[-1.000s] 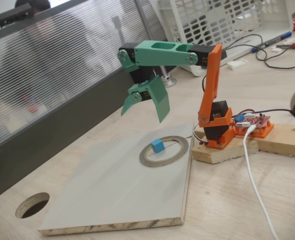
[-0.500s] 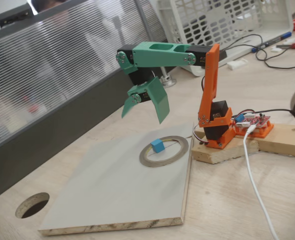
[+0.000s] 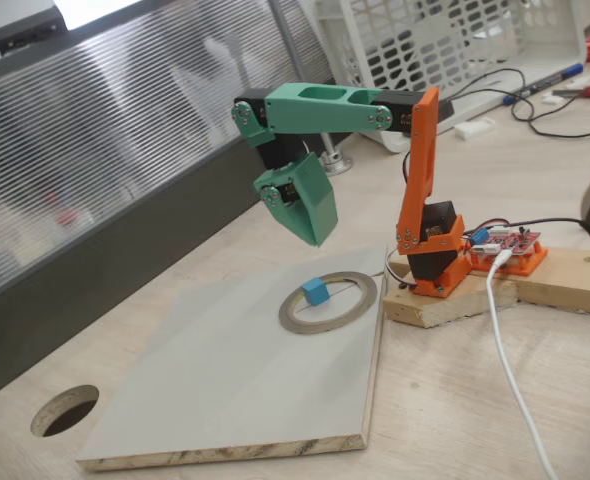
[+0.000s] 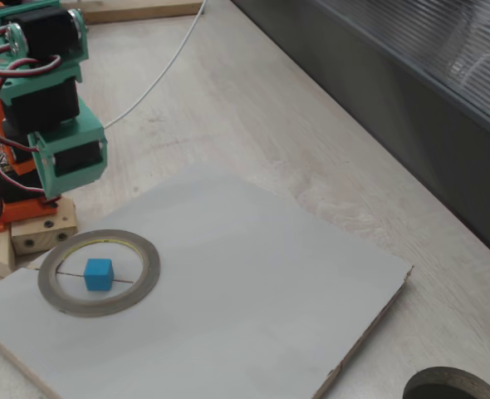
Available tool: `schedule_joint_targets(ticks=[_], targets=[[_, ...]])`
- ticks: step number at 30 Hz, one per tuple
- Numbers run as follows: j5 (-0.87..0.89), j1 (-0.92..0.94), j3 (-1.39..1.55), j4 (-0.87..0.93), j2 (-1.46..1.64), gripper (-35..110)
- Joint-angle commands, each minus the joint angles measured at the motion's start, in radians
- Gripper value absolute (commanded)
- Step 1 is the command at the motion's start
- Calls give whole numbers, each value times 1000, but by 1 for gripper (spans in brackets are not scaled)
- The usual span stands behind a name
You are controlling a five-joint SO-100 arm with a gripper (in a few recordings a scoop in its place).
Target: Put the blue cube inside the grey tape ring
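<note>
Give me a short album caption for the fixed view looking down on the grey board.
Blue cube resting inside the grey tape ring, green gripper raised above.

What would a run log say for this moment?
blue cube: inside grey tape ring | pincer: shut, raised above, empty

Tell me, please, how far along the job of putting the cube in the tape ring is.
It looks done: the cube sits on the board inside the tape ring, apart from its rim in both fixed views. Nothing is in hand: the gripper hangs above the ring, jaws shut and empty. Nothing appears left, except perhaps moving the arm away.
</note>
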Motion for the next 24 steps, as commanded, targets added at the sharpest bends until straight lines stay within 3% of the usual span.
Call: schedule_joint_targets(ticks=[1,24], targets=[[9,14,-6,25,29,3],[9,14,-3,25,12,3]])
